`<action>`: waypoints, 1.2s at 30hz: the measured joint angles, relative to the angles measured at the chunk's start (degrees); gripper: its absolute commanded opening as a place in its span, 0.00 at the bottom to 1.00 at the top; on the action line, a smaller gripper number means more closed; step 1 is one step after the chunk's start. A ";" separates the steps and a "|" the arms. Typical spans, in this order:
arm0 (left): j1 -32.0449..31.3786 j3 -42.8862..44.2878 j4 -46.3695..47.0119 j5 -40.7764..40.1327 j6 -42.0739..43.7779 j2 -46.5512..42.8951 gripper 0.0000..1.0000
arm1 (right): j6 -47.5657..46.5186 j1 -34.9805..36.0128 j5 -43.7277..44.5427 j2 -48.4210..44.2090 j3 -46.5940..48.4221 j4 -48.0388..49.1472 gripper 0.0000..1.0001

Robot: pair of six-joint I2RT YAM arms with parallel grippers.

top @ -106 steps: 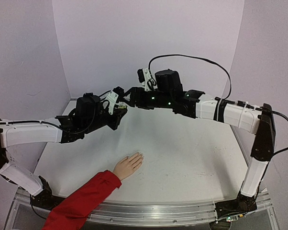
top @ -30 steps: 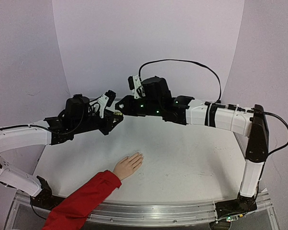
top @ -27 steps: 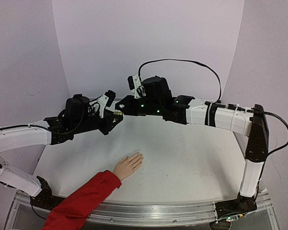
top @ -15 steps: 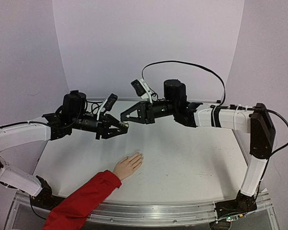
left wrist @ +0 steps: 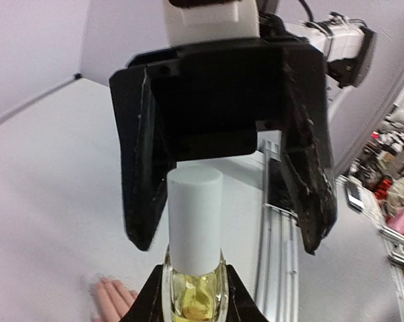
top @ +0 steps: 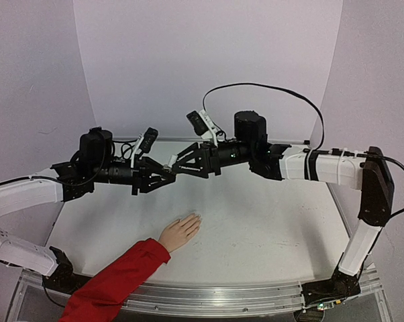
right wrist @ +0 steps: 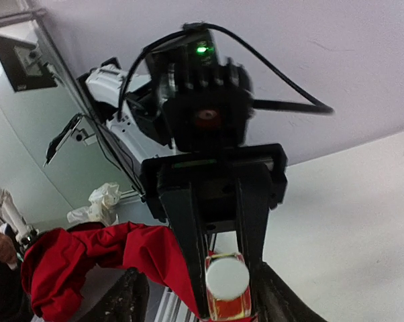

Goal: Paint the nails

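Above the middle of the table [top: 269, 221], my two arms meet tip to tip in mid-air. My left pincer [top: 166, 174] is clamped on a small bottle [top: 169, 167], and my right pincer [top: 178, 165] points straight at it from the other side. The hand [top: 180, 232] lies flat on the table nearer my bases, its red sleeve [top: 118, 278] running to the front edge. The nails [top: 196, 217] at its fingertips point toward the back, below my pincers and apart from them.

From my left wrist, the bottle of yellow-green liquid sits tight between my two fingers, its white cap [left wrist: 195, 218] pointing away from the camera. My right pincer's black fingers [left wrist: 138, 174] stand apart on either side of the cap, with a gap on each side. The tips of the hand [left wrist: 115, 302] show on the table at the lower left.

From my right wrist, I see the cap [right wrist: 227, 278] end-on, held out by my left pincer. My own fingers [right wrist: 131, 295] are spread wide at the bottom edge, holding nothing. The sleeve [right wrist: 88, 261] lies lower left; the nails are hidden here.
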 measured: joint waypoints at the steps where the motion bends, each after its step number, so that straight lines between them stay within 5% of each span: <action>1: 0.00 -0.57 -0.02 -2.43 0.39 -0.94 0.00 | -0.04 0.04 2.05 -0.20 0.35 -1.97 0.77; 5: -0.50 -2.78 0.02 -11.04 3.10 -4.94 0.00 | 0.63 0.70 9.81 -0.28 2.56 -7.21 0.88; 10: -1.03 -4.04 -0.07 -18.69 7.04 -7.54 0.00 | 3.89 2.08 23.71 -0.35 5.22 -12.28 0.87; 22: -1.03 -4.46 -0.13 -36.37 9.09 -6.51 0.00 | 9.94 6.54 39.32 0.81 12.07 -15.13 0.62; 31: -1.03 -4.37 -0.17 -38.42 10.23 -3.28 0.00 | 11.34 6.75 41.64 8.59 18.47 -15.98 0.52; 36: -1.03 -3.91 -0.17 -38.42 10.25 -2.03 0.00 | 11.78 6.64 41.83 11.17 20.44 -17.33 0.35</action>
